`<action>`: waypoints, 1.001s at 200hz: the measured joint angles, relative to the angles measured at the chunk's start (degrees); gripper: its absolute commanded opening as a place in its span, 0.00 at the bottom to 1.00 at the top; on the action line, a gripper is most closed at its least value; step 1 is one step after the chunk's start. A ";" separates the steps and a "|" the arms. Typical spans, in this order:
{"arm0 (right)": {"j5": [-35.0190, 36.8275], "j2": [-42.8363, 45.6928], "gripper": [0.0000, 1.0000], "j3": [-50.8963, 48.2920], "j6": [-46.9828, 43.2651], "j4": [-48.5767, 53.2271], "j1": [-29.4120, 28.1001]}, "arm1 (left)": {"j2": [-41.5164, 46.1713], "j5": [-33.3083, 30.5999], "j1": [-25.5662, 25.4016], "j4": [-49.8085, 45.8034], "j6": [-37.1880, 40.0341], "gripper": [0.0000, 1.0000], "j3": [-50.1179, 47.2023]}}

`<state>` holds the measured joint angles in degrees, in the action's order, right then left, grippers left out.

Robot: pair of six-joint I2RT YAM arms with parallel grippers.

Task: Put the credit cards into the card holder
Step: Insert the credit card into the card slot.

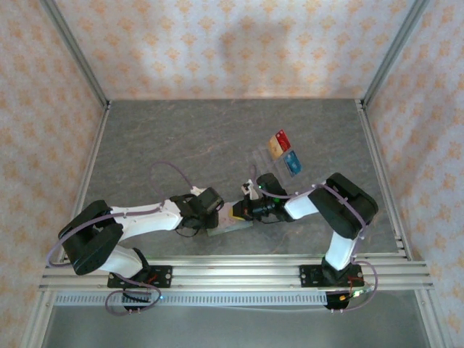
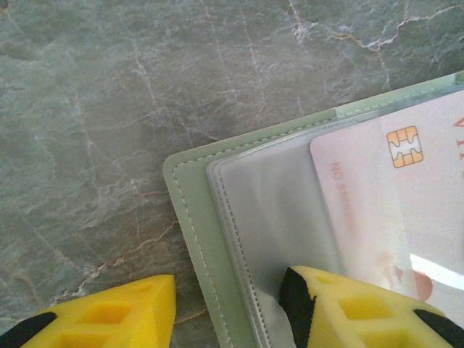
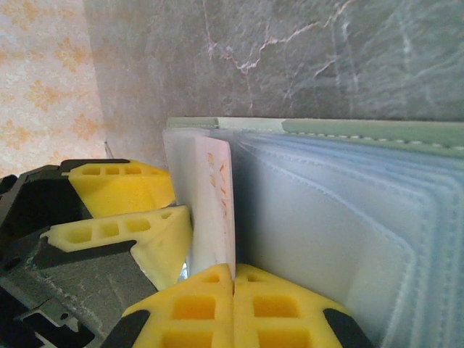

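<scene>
The job is looking only partly done. On the grey table (image 1: 181, 138) the green wallet (image 2: 185, 210) is lying open near the front edge, between the two arms, with its clear pockets facing up. Well apart from it, further back and to the right, the clear tray (image 1: 264, 156) is holding what look like red and gold cards (image 1: 278, 143) and a blue card (image 1: 293, 162), so those are yet to be moved. The pale card (image 2: 406, 203) with the chip is lying over the wallet's pockets. From the left wrist view it is hard to tell how far it is sitting inside a sleeve, so I judge this one to be mid-insertion, not finished. The left arm (image 1: 138, 217) is stretching low across the table from the left, and the right arm (image 1: 341, 203) is folding back and reaching left to meet it at the wallet. The left gripper (image 2: 230, 297) is standing about half open and straddling the wallet's corner. One yellow finger (image 2: 348, 312) is resting on the clear pocket and the other is sitting off the cover, over the bare table. It seems to be steadying the wallet; whether it is actually pinching the cover I cannot tell. The right gripper (image 3: 233, 286) is closed tight, with its yellow pads meeting on the near edge of the pale card, which it is holding on edge against the stack of pockets.
</scene>
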<state>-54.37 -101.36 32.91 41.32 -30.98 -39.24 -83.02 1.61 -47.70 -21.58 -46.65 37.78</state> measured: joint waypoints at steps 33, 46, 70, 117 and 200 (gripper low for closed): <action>1.31 1.27 0.00 0.98 -1.90 3.30 -0.74 | -0.17 -0.42 -0.31 0.02 0.00 0.46 0.00; 1.79 1.27 0.00 1.31 -2.51 4.24 -0.96 | -0.22 -0.48 -0.33 0.04 0.00 0.46 0.00; 2.99 1.27 0.01 1.73 -3.37 5.35 -1.64 | -0.22 -0.55 -0.37 0.04 -0.02 0.46 0.00; 5.29 2.99 0.08 1.73 -5.42 7.93 -2.62 | -0.26 -0.70 -0.59 0.04 -0.02 0.46 0.02; 9.16 4.13 0.12 4.48 -9.33 15.43 -4.72 | -0.28 -0.83 -0.68 0.02 -0.02 0.46 0.02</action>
<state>-45.21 -97.23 37.39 31.99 -15.55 -43.97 -83.31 0.78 -48.38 -21.56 -46.68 37.80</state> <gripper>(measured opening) 0.119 0.457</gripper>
